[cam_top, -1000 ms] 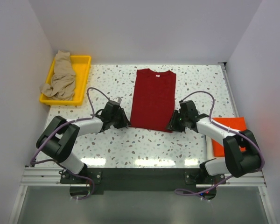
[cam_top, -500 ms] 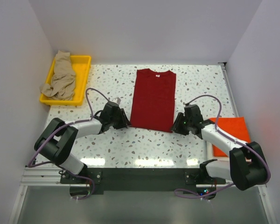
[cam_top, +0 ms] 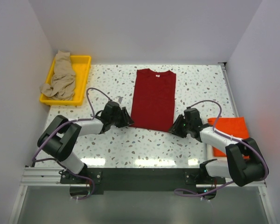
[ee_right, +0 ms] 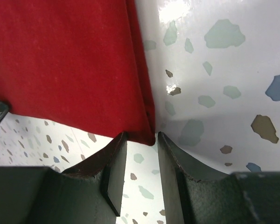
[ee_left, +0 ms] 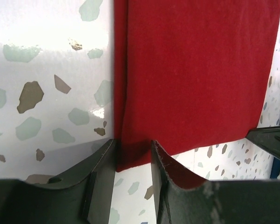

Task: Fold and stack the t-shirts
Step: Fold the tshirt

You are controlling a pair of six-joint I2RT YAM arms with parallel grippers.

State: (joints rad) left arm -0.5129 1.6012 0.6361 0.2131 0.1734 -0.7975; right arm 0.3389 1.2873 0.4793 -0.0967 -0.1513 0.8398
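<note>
The dark red t-shirt (cam_top: pixel 153 99) lies flat on the table, folded into a long strip with its collar at the far end. My left gripper (cam_top: pixel 127 122) is open and its jaws straddle the shirt's near left corner (ee_left: pixel 130 154). My right gripper (cam_top: pixel 174 128) is open with the near right corner (ee_right: pixel 147 133) at its fingertips. The tan-beige t-shirt (cam_top: pixel 60 77) lies crumpled in the yellow tray (cam_top: pixel 82 65). The bright orange t-shirt (cam_top: pixel 231 133) lies folded at the right edge, partly behind my right arm. A white edge (cam_top: pixel 208 148) shows beneath it.
The yellow tray stands at the far left against the wall. White walls close in the speckled table (cam_top: pixel 144 142) on the left, back and right. The arm bases sit on the black rail (cam_top: pixel 140 176) at the near edge.
My right gripper still sits at the red shirt's near right corner. My left gripper is still at the near left corner.
</note>
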